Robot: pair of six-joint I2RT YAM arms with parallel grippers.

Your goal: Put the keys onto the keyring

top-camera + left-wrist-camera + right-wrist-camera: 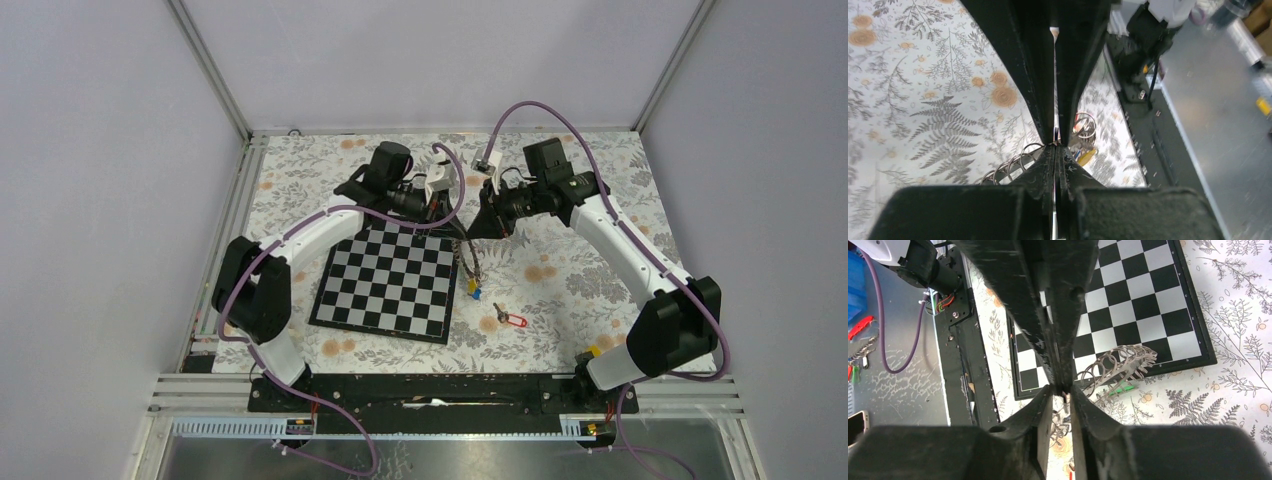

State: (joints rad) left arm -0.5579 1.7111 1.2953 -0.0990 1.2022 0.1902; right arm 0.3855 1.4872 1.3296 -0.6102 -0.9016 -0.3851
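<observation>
left claw [1055, 144] pinched shut on keyring [1013, 165] coil, above chessboard [390, 280] far right corner. right claw [1064, 388] barely parted, cannot tell its grip. hold coil taut, steady, so red-tagged key [510, 320] can thread on.

A robotics lab cell is indicated: the left arm [300, 232] and the right arm [622, 238] are bolted to a black base rail [430, 390], purple cables [540, 105] are routed along them, and the table [600, 290] is enclosed by plain panels [100, 150] framed in aluminium profiles [210, 70].
</observation>
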